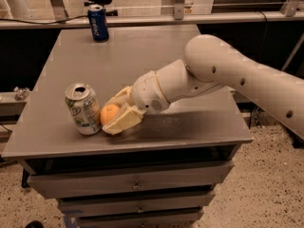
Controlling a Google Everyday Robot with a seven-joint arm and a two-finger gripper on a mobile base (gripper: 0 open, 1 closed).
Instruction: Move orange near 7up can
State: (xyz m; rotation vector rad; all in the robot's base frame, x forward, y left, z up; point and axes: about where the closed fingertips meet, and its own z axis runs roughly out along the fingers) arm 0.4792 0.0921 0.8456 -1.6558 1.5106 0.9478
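The 7up can [83,109] stands upright near the front left of the grey table [133,65], silver with green markings and an open top. The orange [109,114] sits just right of the can, very close to it, low at the table surface. My gripper [115,114] has its cream fingers on either side of the orange, opening. The white arm reaches in from the right.
A dark blue soda can [98,23] stands at the table's far edge, left of centre. The table's front edge is close below the can and orange, with drawers [135,184] beneath. A rail and dark equipment lie behind the table.
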